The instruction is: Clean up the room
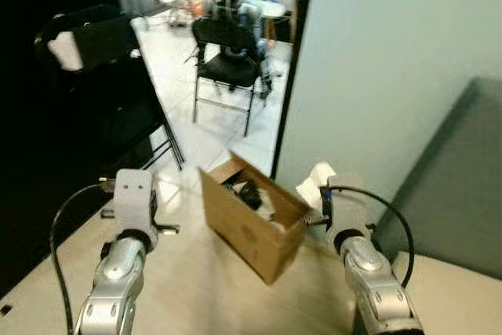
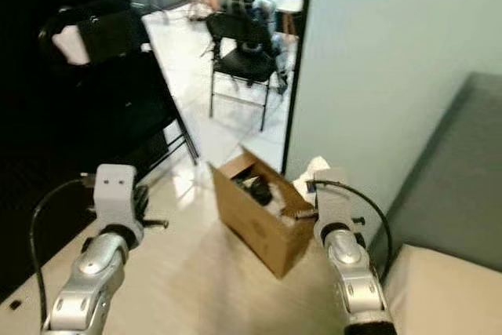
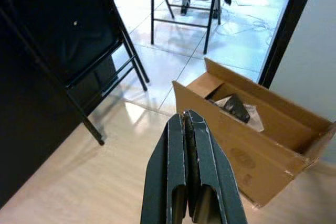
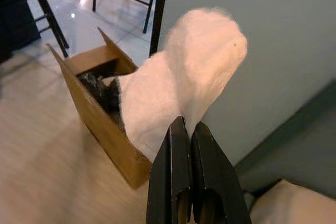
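The right gripper (image 4: 190,129) was pinched tight on a white tissue (image 4: 178,85), which stood up from its fingertips just beside the near corner of the open cardboard box (image 1: 255,229) on the floor. Dark rubbish (image 3: 236,109) already lay inside the box. The left gripper (image 3: 188,124) was closed and held nothing, on the box's other side and apart from it. To do the drop well, the robot probably needed to carry the tissue fully over the box's opening, clear of the flap (image 1: 225,172), lower it below the rim, and only then release, since a light tissue could drift outside.
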Robot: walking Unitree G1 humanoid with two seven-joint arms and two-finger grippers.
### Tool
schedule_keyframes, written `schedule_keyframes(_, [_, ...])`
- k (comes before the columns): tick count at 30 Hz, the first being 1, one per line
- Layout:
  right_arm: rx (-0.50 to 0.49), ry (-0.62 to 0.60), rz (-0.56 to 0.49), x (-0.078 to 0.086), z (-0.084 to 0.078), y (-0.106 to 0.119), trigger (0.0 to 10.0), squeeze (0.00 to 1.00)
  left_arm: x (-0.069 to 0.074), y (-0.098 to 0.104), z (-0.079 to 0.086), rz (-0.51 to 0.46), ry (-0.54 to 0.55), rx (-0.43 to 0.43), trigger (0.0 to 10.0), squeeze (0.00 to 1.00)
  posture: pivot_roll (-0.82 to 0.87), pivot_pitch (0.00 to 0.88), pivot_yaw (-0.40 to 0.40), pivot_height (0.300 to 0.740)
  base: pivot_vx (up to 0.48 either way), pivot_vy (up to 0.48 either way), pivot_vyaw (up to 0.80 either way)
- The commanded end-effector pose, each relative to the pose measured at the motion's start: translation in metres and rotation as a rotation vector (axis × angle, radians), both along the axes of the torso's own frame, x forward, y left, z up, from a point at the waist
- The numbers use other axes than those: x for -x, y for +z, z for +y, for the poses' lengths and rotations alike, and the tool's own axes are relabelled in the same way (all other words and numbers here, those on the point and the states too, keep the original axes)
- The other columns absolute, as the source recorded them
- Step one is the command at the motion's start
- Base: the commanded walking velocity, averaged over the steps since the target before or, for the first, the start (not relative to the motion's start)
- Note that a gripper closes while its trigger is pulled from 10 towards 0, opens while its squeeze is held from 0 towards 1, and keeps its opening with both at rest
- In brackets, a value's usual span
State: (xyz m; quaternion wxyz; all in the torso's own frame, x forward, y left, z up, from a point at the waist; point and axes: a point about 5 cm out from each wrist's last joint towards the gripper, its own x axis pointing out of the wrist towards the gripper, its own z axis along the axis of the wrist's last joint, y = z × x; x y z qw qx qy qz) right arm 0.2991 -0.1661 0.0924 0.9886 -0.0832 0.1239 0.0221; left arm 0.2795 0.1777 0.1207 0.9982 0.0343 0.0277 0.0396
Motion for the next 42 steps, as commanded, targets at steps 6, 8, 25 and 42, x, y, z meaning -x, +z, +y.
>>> schedule_keyframes(6, [0.003,0.083,0.027,-0.001,0.016,-0.002,10.0,0.0,0.002,0.001,0.002,-0.003,0.0,0.016,10.0,0.0,-0.06,0.035,-0.032,0.74,0.237,0.0,0.0])
schedule_keyframes(8, [0.008,0.091,0.027,-0.001,0.017,-0.003,10.0,0.0,0.003,0.001,0.002,-0.004,-0.001,0.019,10.0,0.0,-0.06,0.037,-0.033,0.74,0.315,0.0,0.0])
schedule_keyframes(25, [0.004,0.103,0.056,0.003,0.02,-0.008,10.0,0.0,0.003,0.001,0.004,-0.003,-0.005,0.011,10.0,0.0,-0.06,0.04,-0.023,0.74,0.328,0.0,-0.05])
schedule_keyframes(42, [-0.011,0.088,0.076,0.01,0.021,-0.014,10.0,0.0,0.0,0.003,0.002,0.001,-0.034,-0.002,10.0,0.0,-0.06,0.047,-0.003,0.74,0.312,0.0,-0.53])
